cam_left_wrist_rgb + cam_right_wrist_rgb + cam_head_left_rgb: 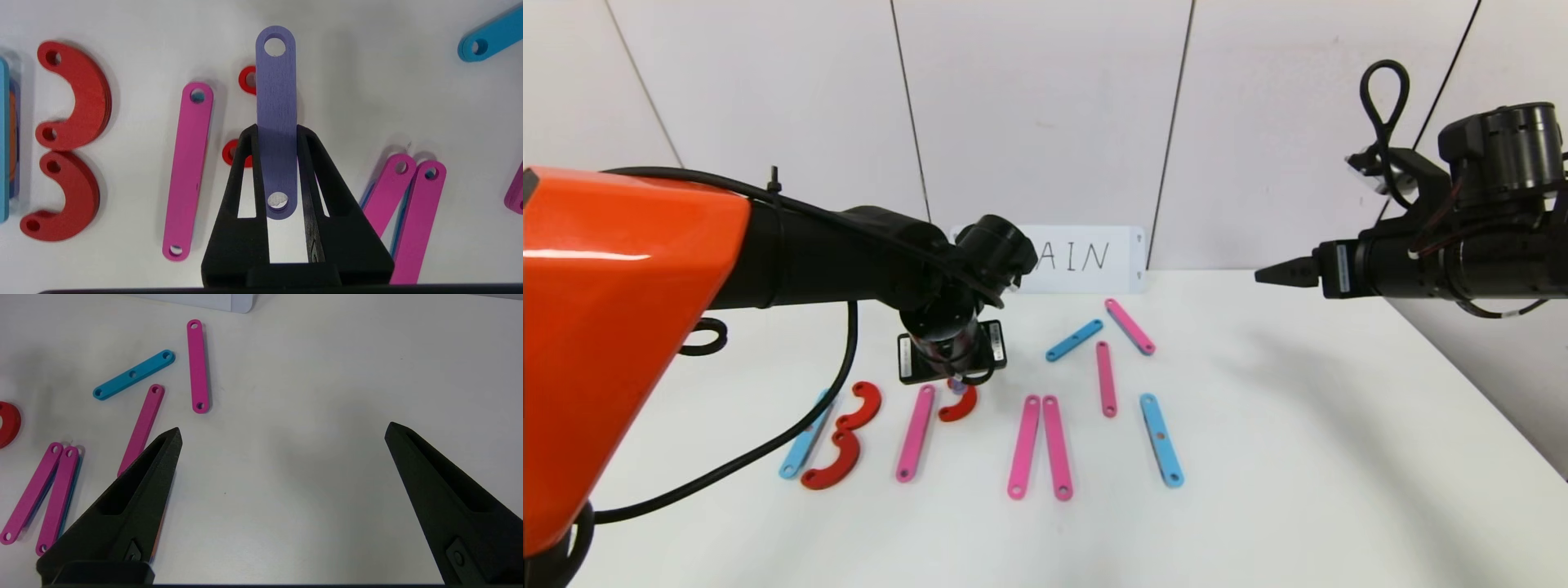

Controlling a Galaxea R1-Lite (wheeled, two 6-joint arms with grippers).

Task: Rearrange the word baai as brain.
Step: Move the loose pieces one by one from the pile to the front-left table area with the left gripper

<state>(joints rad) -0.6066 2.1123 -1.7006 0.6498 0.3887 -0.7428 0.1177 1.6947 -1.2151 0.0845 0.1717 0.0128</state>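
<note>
1. Our left tool is closed on the purple strip, gripping its lower half between the two fingers, so the strip sticks out past the fingertips; we judge it is held this way to be set down as the slanted leg of the R.
2. The strip hangs over the red curve, which sits just beside the pink strip forming the R's upright, in the left half of the worktop towards its near edge.
3. The rest of the word lies in a row across the middle of the worktop: a blue strip with two red curves as B, then pink and blue strips to the right.
4. Our right tool is parked above the right edge, wide open and empty.
</note>
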